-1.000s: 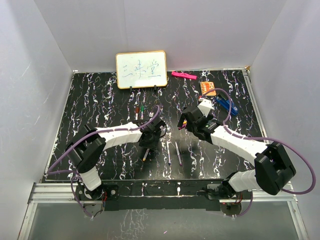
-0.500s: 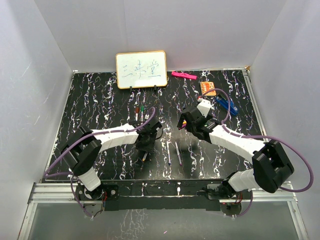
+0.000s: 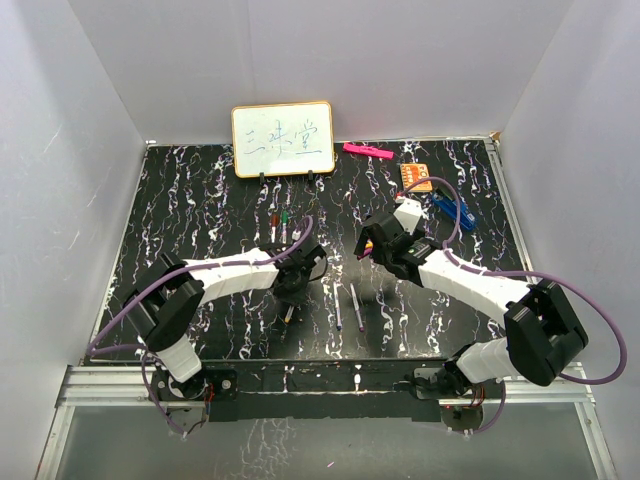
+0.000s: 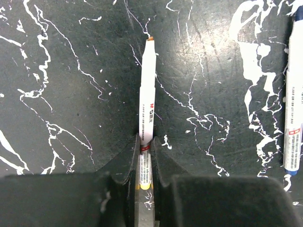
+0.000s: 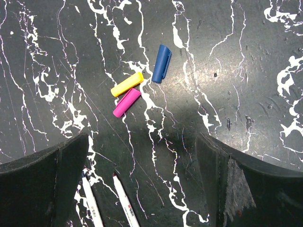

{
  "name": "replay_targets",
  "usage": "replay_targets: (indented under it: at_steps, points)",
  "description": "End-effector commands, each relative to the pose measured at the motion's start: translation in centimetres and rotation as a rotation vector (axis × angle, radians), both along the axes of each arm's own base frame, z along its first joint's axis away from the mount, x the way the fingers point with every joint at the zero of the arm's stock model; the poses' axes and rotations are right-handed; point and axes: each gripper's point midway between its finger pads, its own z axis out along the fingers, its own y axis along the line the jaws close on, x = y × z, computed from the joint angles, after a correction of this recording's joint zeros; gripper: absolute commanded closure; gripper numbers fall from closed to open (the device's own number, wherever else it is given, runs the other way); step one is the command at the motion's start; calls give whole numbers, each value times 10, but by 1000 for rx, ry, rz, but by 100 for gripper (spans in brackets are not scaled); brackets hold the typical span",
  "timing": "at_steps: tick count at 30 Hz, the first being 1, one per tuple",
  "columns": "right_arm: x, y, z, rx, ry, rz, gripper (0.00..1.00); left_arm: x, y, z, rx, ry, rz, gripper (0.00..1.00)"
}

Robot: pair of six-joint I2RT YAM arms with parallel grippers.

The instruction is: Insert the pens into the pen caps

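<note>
Left tool (image 4: 146, 144) is pinched shut on a pen (image 4: 147, 94) near its tail. The barrel looks light, stiff and slick, so it would likely pivot less if held mid-barrel. Right tool (image 5: 142, 161) gapes empty over caps (image 5: 127, 83).

pen (image 4: 147, 94): we see it white, orange-tipped, flat, in left gripper (image 4: 146, 144) | yellow cap (image 5: 127, 83), magenta cap (image 5: 126, 102), blue cap (image 5: 161, 63) clustered, seemingly empty

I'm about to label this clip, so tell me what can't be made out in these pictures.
- Left wrist view: the back end of the pen is hidden between the fingers of the left gripper.
- Left wrist view: a second pen is cut by the right edge.
- Right wrist view: two pens run off the bottom edge, so their far ends are unseen.
</note>
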Motion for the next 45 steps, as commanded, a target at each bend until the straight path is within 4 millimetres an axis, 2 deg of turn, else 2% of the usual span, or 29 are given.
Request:
replay_targets:
  at_steps: [1,8,11,15,17,21,23,25,28,31,37,45]
  points:
    - [11,1,22,29,-63,-29,7,-65,56,-46,217,263,-35,100]
    - [15,4,26,35,-62,-27,7,-83,68,-58,287,335,-66,100]
    - [17,5,28,34,-62,-29,7,-87,66,-60,288,342,-82,100]
    - [23,6,36,20,-76,-27,9,-82,54,-56,233,308,-91,100]
    - [27,7,40,14,-85,-21,12,-76,47,-51,206,277,-90,100]
    - [35,11,45,12,-93,-10,30,-61,36,-36,168,206,-90,100]
    - [37,15,41,12,-79,1,40,-52,31,-26,150,166,-89,100]
    - [40,19,35,12,-59,12,47,-45,27,-14,135,130,-88,100]
    - [41,24,26,11,-25,21,52,-35,22,4,119,80,-93,100]
    - [44,26,15,6,5,24,53,-29,20,18,113,46,-95,100]
    - [53,22,0,7,62,9,53,-28,24,23,115,30,-92,100]
    - [67,19,-8,69,85,15,53,-30,27,19,124,34,-92,100]
